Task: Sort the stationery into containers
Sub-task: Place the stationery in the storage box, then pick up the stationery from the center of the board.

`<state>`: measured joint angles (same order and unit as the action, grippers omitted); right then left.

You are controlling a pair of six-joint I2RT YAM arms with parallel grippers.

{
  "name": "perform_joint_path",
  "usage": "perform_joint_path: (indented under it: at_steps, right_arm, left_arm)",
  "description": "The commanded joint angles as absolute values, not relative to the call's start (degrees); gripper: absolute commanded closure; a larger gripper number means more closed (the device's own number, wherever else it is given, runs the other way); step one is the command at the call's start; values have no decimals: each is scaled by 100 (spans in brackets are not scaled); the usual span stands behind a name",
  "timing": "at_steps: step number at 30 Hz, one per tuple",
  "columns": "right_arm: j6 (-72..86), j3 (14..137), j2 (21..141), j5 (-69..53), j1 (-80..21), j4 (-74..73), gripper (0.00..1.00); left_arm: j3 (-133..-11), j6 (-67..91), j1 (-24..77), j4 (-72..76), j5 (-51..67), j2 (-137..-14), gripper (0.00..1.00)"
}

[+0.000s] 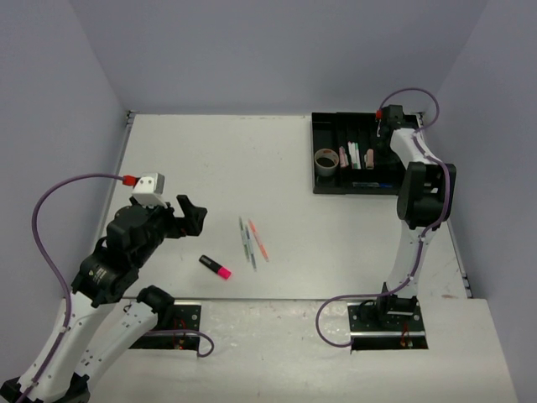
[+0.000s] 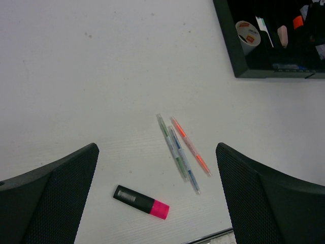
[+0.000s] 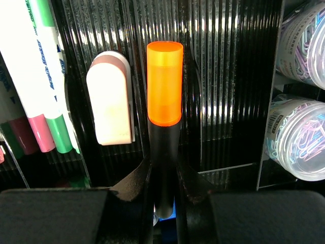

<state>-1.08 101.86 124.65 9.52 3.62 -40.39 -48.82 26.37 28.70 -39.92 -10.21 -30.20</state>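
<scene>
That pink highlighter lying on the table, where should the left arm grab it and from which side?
Grip the black barrel of the pink highlighter near its middle, coming down from above with the left gripper, jaws across its width. It lies flat, apart from the pens, so both long sides look free.

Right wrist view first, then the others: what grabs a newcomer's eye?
The orange highlighter stands out, clamped in the right end effector over the black tray. On the table, a pink highlighter and three pens lie loose ahead of the open left end effector.
</scene>
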Motion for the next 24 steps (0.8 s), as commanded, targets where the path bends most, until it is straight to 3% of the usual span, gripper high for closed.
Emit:
perform_joint_path:
  at_steps: [1, 10, 24]
  right_arm:
    - [-178, 10358, 12343, 1004, 360, -3900, 84]
    - [-220, 10534, 12415, 1056, 364, -3911, 69]
    - [139, 10736, 12069, 919, 320, -4165, 68]
  left_arm:
    - [-4814, 2602, 2892, -3709, -940, -3021, 0]
    - [-4803, 2602, 2896, -3700, -923, -3006, 0]
    - [-4827, 2670, 2892, -3779, -1166, -3119, 0]
